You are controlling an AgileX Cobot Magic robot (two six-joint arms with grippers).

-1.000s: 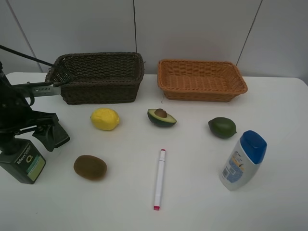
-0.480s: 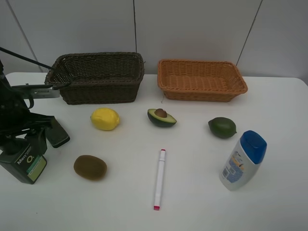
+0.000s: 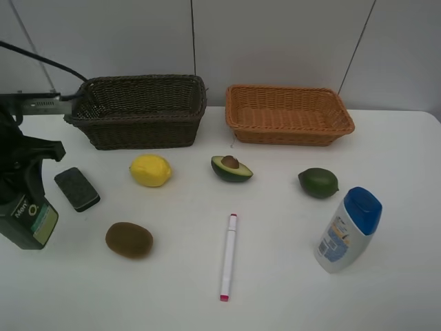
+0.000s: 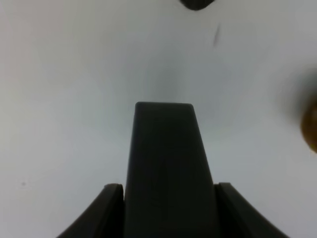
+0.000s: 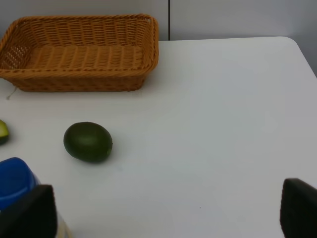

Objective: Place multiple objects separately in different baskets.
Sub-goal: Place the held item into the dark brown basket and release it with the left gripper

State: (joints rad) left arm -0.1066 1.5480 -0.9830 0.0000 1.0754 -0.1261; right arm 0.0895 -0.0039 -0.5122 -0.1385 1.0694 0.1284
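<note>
At the far left of the exterior high view, my left gripper is shut on the top of the dark green pump bottle, which leans a little. In the left wrist view the bottle fills the gap between the fingers. The dark block lies just to the bottle's right. Lemon, kiwi, halved avocado, marker, green round fruit and blue-capped bottle sit on the table. My right gripper is open and holds nothing, near the green fruit.
The dark brown basket stands at the back left and the orange-tan basket at the back right, both without anything inside. The white table's right edge is close to the right gripper.
My left gripper closed on the pump bottle and shifted left with it, tilting it. The dark block, partly covered by the arm before, now shows fully.
</note>
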